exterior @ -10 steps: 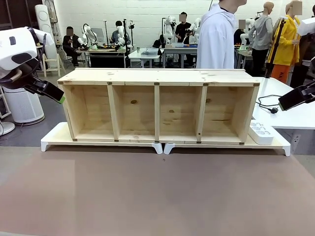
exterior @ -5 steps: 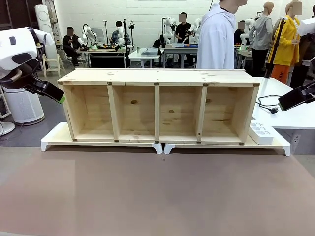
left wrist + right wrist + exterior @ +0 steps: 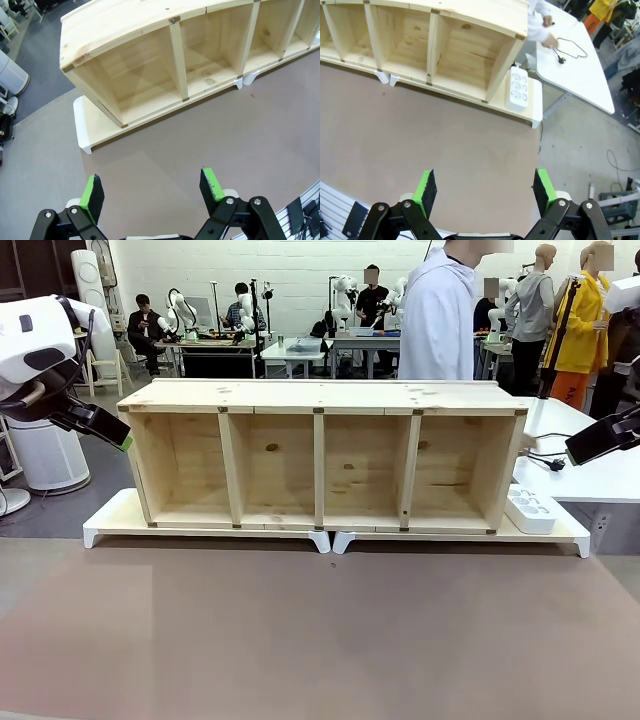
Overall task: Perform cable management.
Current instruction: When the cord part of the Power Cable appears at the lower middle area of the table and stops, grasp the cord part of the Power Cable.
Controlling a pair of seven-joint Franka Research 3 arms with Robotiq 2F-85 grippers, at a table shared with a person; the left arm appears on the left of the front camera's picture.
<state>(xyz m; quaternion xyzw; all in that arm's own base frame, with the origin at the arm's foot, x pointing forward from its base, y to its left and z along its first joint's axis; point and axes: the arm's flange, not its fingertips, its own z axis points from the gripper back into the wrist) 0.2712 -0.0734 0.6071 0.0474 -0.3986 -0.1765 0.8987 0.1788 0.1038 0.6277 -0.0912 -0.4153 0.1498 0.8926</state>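
A thin black cable is lying beside the wooden shelf, and both end effectors are waiting open.

The cable (image 3: 571, 39) is looking long, thin and black. It is bending in a loose loop and ending in a small black plug (image 3: 562, 60). It is lying on the white bench (image 3: 587, 80), just past the right end of the wooden shelf (image 3: 320, 395). A person's hand (image 3: 549, 41) is reaching right up to the cable end nearest the shelf, but it is too blurry to tell if it is touching. A white power strip (image 3: 518, 89) is sitting just beside the shelf's right end. The left end effector (image 3: 152, 185) is hanging by the shelf's left end, fingers spread wide and holding nothing. The right end effector (image 3: 485, 187) is hanging by the shelf's right end, also spread wide and holding nothing.
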